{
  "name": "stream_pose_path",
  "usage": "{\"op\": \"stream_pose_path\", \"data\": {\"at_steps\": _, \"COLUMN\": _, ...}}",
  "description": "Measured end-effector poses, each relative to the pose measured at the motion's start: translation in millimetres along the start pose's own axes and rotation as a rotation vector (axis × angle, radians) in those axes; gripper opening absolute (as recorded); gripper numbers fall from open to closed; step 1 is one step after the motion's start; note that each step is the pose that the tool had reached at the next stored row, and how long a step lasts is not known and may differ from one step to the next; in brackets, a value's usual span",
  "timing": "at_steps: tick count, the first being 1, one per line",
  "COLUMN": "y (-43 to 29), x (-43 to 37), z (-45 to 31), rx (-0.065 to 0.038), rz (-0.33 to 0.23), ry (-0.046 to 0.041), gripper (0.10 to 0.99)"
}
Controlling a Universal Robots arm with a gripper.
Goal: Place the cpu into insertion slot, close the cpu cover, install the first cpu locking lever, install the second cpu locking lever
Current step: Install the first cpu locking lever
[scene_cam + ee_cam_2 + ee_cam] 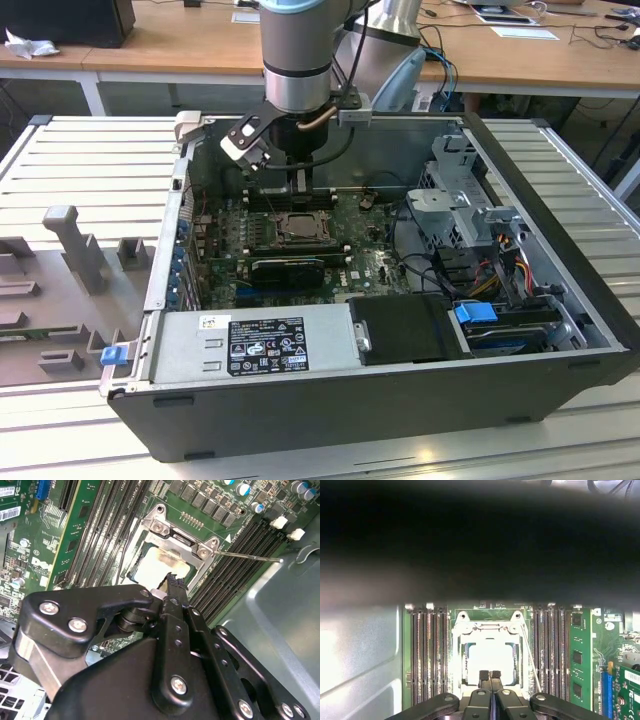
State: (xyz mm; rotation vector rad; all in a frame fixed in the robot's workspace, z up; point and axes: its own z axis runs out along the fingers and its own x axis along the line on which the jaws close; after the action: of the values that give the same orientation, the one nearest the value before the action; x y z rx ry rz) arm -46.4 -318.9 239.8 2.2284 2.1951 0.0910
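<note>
The cpu (490,661) lies pale and bright in the insertion slot (297,228) on the green board. The cpu cover (487,629) is down over it, and its grey frame (180,541) rims the chip (155,569). A thin metal locking lever (250,556) sticks out from the socket corner across the black memory slots; another runs along the socket's side (529,655). My gripper (489,675) hangs just above the socket's near edge, its two black fingertips (172,582) pressed together with nothing between them. In the exterior view the gripper (300,188) stands upright over the socket.
Long black memory slots (427,655) flank the socket on both sides. The grey case wall (280,620) rises close beside the gripper. A drive cage (465,215), cables, a power supply (260,345) and a black card (285,268) fill the rest of the case.
</note>
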Motion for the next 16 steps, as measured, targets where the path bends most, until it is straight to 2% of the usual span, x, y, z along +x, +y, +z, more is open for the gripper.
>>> {"op": "stream_pose_path", "data": {"at_steps": 16, "y": 0.4, "x": 0.2, "z": -7.7, "rx": 0.0, "rz": 0.0, "ry": -0.0002, "gripper": 0.106}}
